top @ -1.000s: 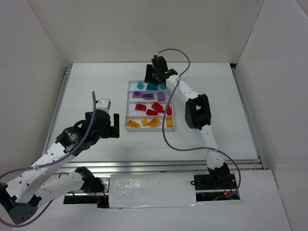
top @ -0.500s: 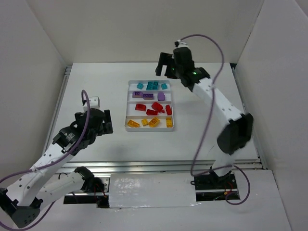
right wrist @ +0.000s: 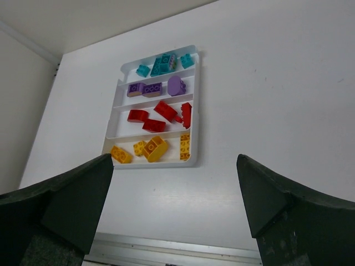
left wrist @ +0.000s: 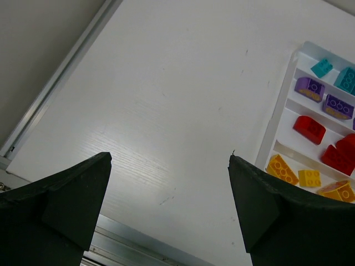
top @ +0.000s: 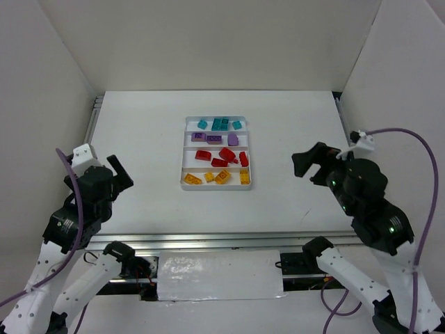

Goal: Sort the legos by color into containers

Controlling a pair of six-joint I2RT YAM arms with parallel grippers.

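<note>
Left gripper (top: 119, 175) and right gripper (top: 306, 161) both wide open, empty. Legos (top: 226, 154) lie colour-sorted in tray (top: 215, 188), ahead of both, well apart (none loose). Looks done; park arms clear of it.

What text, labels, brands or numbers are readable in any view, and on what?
None readable in any view.
Tray, legos, table and right arm: no print, label or number shows.
Lego studs: too small to tell whether anything is embossed on them.
</note>
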